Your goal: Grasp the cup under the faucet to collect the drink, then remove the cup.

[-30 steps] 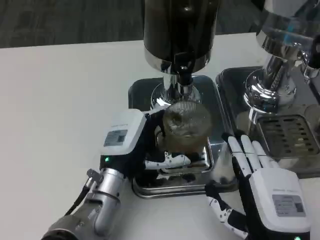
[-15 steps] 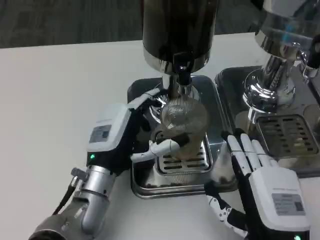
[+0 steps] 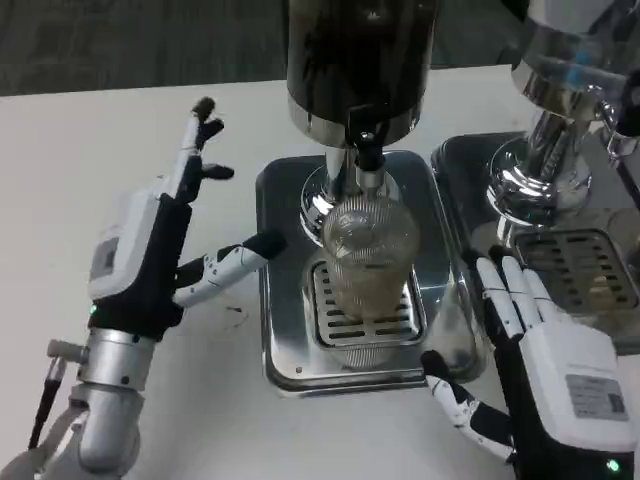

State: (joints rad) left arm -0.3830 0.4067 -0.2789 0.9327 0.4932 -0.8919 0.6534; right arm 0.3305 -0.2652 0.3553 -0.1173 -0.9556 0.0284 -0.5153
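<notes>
Cup [image 3: 368, 262] under faucet [image 3: 368, 160]: clear ribbed plastic, likely light, squashable, slippery. Take its mid-wall gently. Your left hand [image 3: 140, 255] is spread, empty; right hand [image 3: 555, 370] flat, empty.

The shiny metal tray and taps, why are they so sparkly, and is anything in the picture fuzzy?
In the head view, the silver metal drip tray and the chrome dispenser base on the right mirror the room light as bright white glare. The ribbed clear plastic cup looks hazy, its edges soft. The right hand is sharp; the left hand is slightly smeared at its fingers.
</notes>
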